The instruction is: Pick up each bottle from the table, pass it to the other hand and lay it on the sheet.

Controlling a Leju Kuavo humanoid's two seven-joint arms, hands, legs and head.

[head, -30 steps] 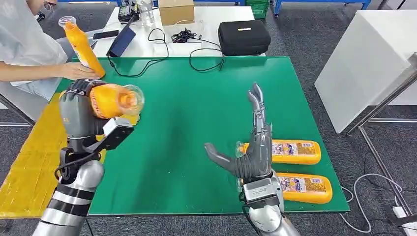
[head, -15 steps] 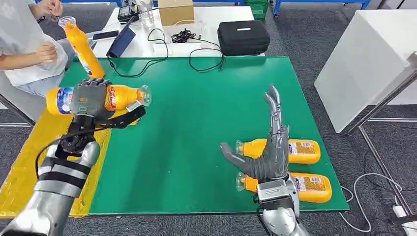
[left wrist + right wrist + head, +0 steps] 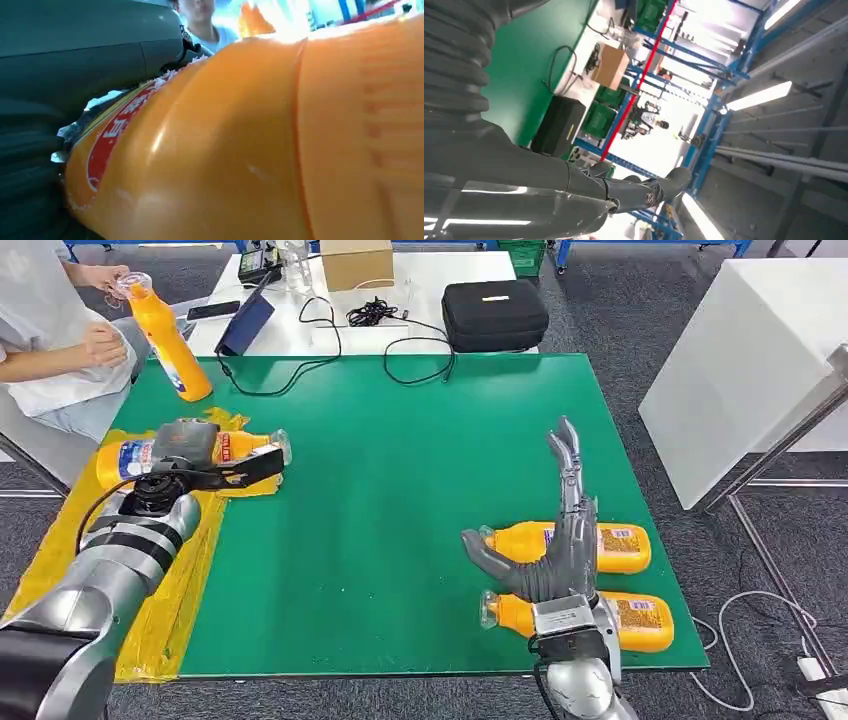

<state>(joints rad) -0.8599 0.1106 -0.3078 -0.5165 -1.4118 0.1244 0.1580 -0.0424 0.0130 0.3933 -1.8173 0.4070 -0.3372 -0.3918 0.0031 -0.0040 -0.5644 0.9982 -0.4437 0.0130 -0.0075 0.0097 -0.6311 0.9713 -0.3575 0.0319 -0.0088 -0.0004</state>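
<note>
From the head view, my left hand (image 3: 185, 450) had come down from chest height to the table's left edge, and the orange bottle (image 3: 190, 453) it gripped had turned from pointing at me to lying on its side, cap toward the middle, low over the yellow sheet (image 3: 70, 550). I judged the laying-down nearly done, release not yet made. My right hand (image 3: 555, 540) had drifted outward and stood upright, fingers spread, holding nothing, in front of two more bottles (image 3: 610, 580) lying on the green mat (image 3: 400, 460). A person had let go of an upright bottle (image 3: 170, 335) at the far left corner.

In the left wrist view, the bottle's orange body (image 3: 260, 145) lay pressed against my dark fingers (image 3: 30, 165).

In the right wrist view, my fingers (image 3: 639, 192) stretched straight, touching nothing.
</note>
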